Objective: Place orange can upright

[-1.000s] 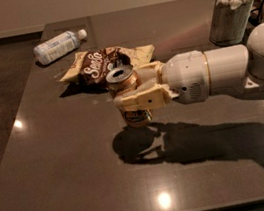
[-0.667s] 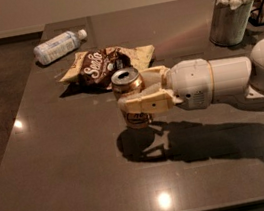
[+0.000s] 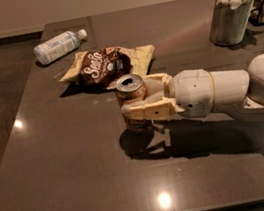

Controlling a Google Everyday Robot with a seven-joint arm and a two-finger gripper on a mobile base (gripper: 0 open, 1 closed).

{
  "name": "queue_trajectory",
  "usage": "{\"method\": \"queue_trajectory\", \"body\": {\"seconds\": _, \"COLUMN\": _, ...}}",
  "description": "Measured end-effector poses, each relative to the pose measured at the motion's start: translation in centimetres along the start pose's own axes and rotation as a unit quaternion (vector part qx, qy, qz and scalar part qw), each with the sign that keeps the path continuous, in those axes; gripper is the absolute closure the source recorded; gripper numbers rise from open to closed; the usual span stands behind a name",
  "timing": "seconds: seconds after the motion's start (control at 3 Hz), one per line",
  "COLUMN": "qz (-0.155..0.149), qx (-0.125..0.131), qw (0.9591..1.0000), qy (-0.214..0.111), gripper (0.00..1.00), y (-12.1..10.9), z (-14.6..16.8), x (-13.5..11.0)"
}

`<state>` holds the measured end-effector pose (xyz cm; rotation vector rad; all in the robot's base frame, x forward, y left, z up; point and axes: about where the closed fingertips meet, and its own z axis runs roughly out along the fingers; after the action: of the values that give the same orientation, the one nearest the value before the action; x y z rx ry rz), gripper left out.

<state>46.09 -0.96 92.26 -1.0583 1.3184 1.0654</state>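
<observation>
Gripper is opening around the orange can, just right of the table's centre. The near finger crosses the can's front at mid-height, and the far finger lies behind the can. The arm reaches in low from the right edge, roughly level with the tabletop.

Orange can stands upright between the jaws, with the opened silver end facing up. Its base sits at or just above the tabletop. The shadow meets the bottom rim, but contact cannot be confirmed from this view.

Change noted: over the last second the can has come down and shifted slightly to the right. It now sits straighter than it did a second ago, and the gap above its shadow has all but closed. The jaws have begun to part in that time.

Assessment: the lowering step appears nearly complete. What is left is to seat the can, finish releasing it and withdraw. The risk is that a finger drags the can over as the jaws part.

Surroundings: a brown snack bag lies just behind the can, near it but apart. A clear plastic bottle lies on its side further back on the left. A grey tin stuffed with white tissues stands at the far right, well apart.
</observation>
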Motion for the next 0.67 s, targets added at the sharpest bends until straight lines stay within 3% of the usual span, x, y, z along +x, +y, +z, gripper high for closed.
{"method": "queue_trajectory", "body": {"seconds": 0.67, "qz": 0.004, "qx": 0.003, "qw": 0.9997, "qy": -0.025, "gripper": 0.13, "y": -0.11, "z": -0.19, "x": 1.0}}
